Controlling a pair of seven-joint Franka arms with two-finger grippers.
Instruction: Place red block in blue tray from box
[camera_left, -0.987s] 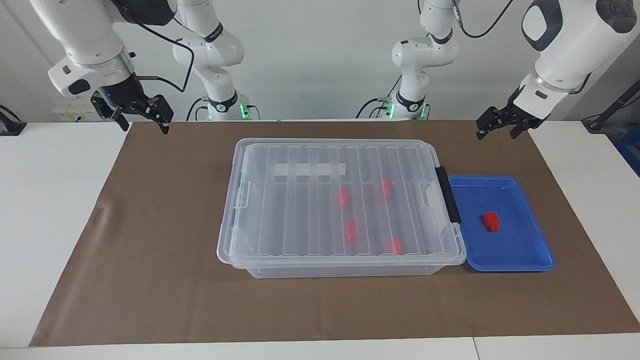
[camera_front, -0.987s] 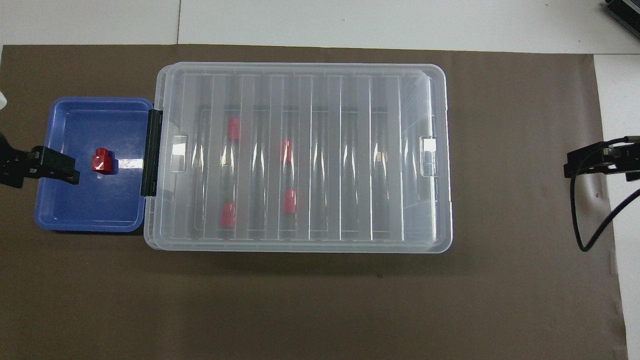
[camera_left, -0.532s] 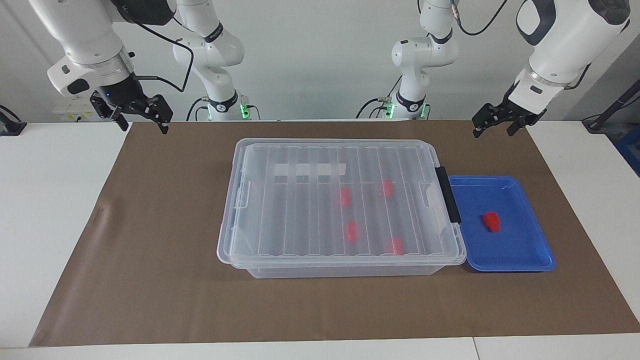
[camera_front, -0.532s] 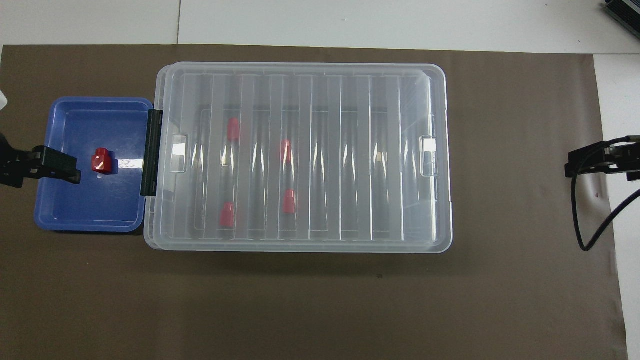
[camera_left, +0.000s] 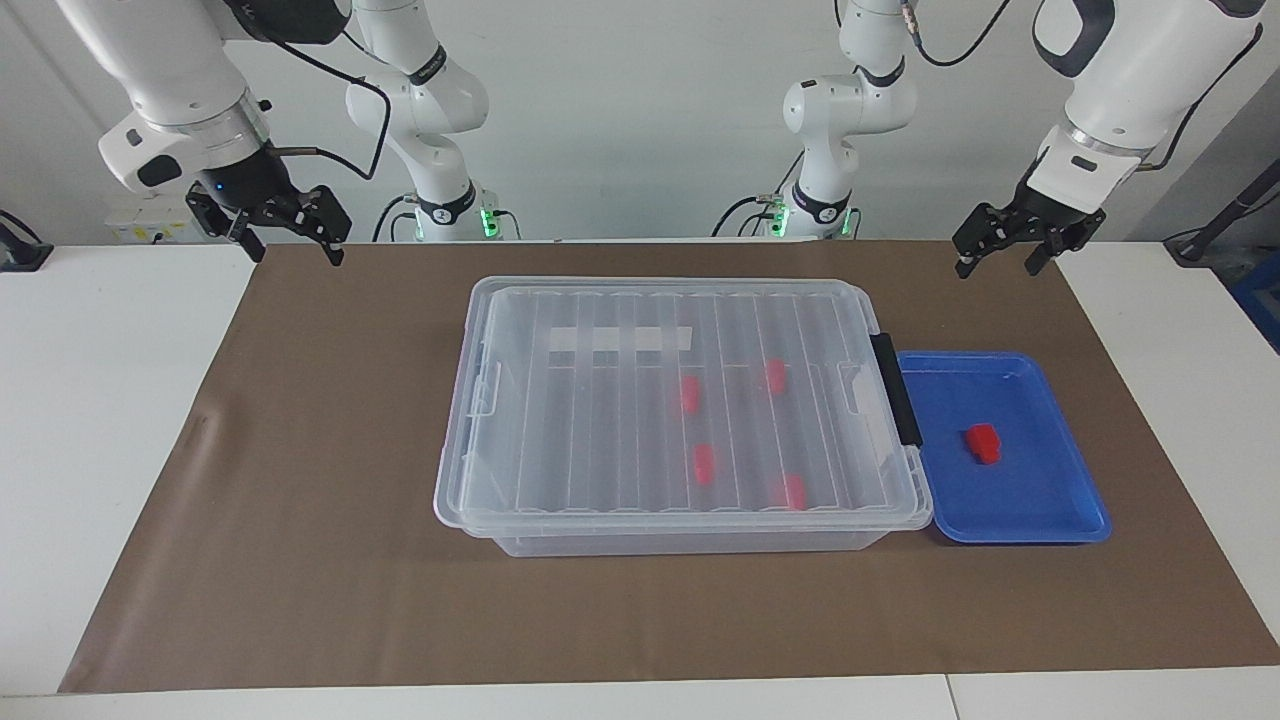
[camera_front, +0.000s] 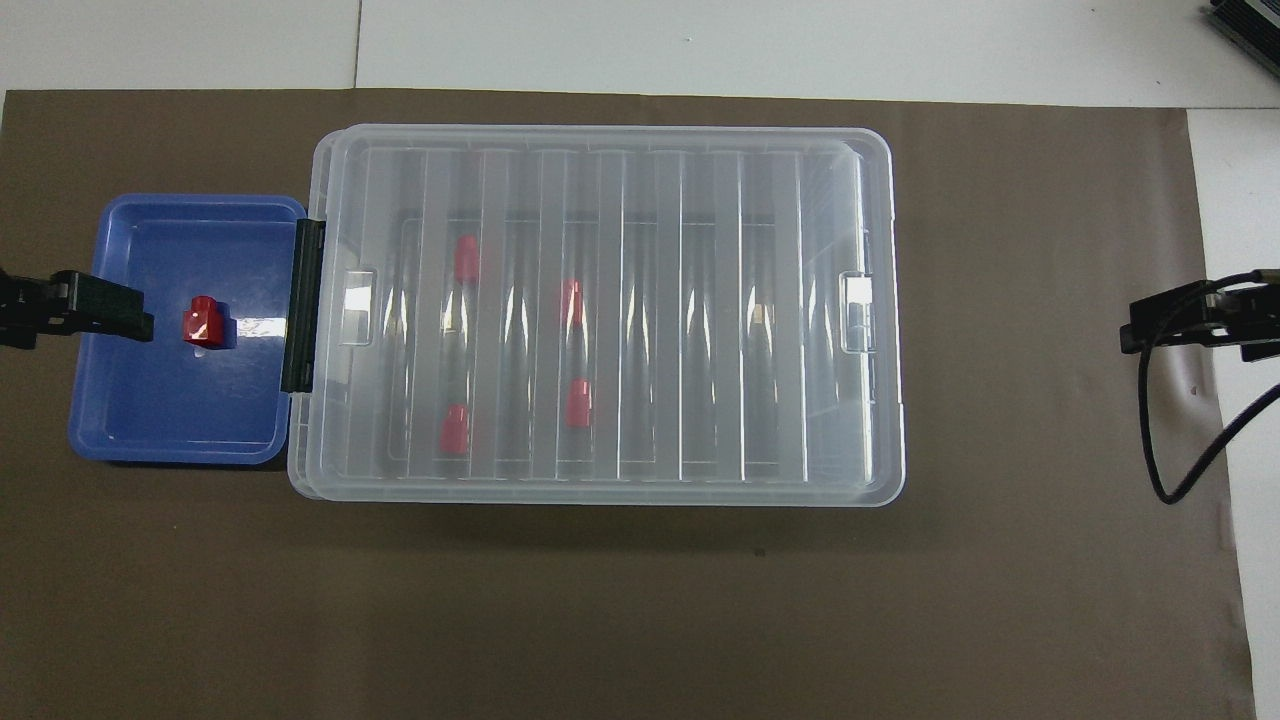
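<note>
Item: red block (camera_left: 983, 443), in blue tray (camera_left: 1050, 525); I judge it light, rigid, slippery; grip its flat sides. Left pincer (camera_left: 1003, 248) and right pincer (camera_left: 290, 232) agape, empty.

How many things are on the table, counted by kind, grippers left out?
Red blocks: 5, one in the blue tray, four inside the box
Blue tray: 1
Box: 1
Brown mat: 1
Total: 8
</note>
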